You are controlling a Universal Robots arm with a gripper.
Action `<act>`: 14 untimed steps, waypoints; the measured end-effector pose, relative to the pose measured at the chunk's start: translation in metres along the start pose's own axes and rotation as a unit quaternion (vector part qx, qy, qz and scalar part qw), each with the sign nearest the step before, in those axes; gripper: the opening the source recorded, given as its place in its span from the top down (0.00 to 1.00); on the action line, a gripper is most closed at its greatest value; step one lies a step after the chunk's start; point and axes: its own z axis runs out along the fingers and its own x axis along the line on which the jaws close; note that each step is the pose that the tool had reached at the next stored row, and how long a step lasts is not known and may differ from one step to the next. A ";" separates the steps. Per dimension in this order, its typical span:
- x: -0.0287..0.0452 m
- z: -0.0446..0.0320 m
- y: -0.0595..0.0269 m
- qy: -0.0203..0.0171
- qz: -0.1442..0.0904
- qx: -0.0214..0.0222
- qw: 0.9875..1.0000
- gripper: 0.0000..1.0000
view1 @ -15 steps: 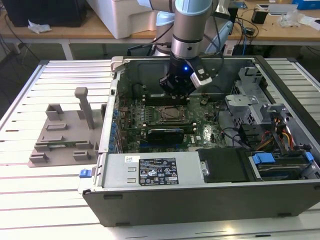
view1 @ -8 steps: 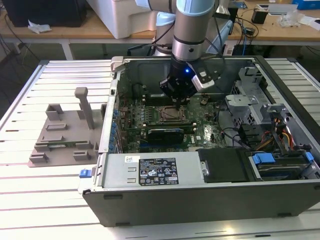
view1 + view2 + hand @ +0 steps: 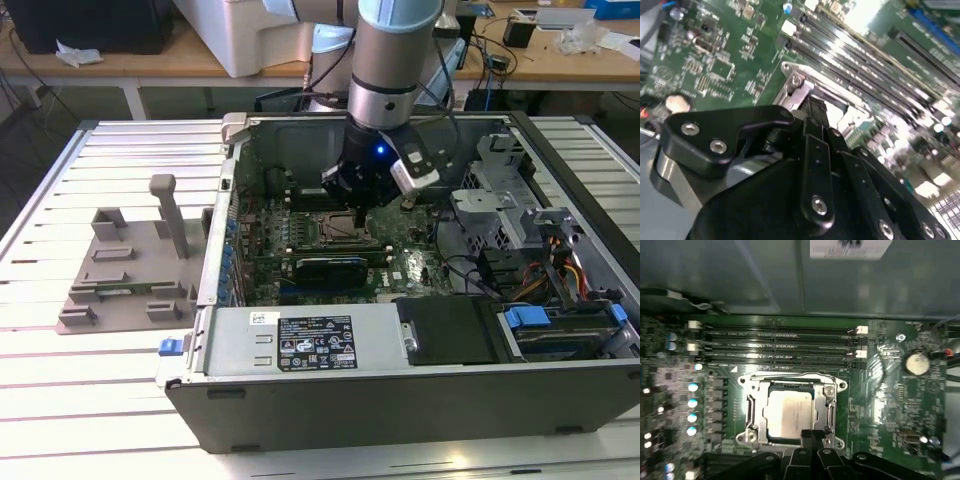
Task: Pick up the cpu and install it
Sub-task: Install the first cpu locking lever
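Ext. view: PC case (image 3: 400, 400) lies open on table (image 3: 100, 400); gripper (image 3: 365, 195) hangs above socket (image 3: 335, 228). First wrist view: cpu (image 3: 789, 412) sits in socket (image 3: 790, 407), fingers (image 3: 812, 440) at its edge. Second wrist view: gripper (image 3: 812, 112) over motherboard (image 3: 715, 50); it's closed.

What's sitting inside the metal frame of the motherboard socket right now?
The cpu lies flat inside the socket frame, silver top showing. The claw covers its near edge, and the contacts beneath are hidden.

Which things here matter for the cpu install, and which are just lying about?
Job:
cpu, sitting in the socket frame
hand, right beside it
motherboard

Lying about:
grey fixture on the table
empty memory slots
coin battery
power supply
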 end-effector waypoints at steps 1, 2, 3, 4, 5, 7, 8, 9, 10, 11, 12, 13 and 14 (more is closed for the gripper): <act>0.0002 -0.0045 0.0000 0.000 0.000 0.000 1.000 0.89; 0.0004 -0.0109 0.0000 0.000 0.000 0.000 1.000 0.89; 0.0007 -0.0166 0.0001 0.000 0.000 0.000 1.000 0.89; 0.0009 -0.0210 0.0001 0.000 0.000 0.000 1.000 0.89; 0.0012 -0.0284 0.0001 0.000 0.000 0.000 1.000 0.89; 0.0015 -0.0373 0.0001 0.000 0.000 0.000 1.000 0.89; 0.0016 -0.0403 0.0001 0.000 0.000 0.000 1.000 0.89; 0.0018 -0.0431 0.0001 0.000 0.000 0.000 1.000 0.89; 0.0018 -0.0447 0.0002 0.000 0.000 0.000 1.000 0.89; 0.0018 -0.0453 0.0002 0.000 0.000 0.000 1.000 0.89; 0.0018 -0.0453 0.0002 0.000 0.000 0.000 1.000 0.89; 0.0018 -0.0454 0.0002 0.000 0.000 0.000 1.000 0.89; 0.0018 -0.0454 0.0001 0.000 0.000 0.000 1.000 0.89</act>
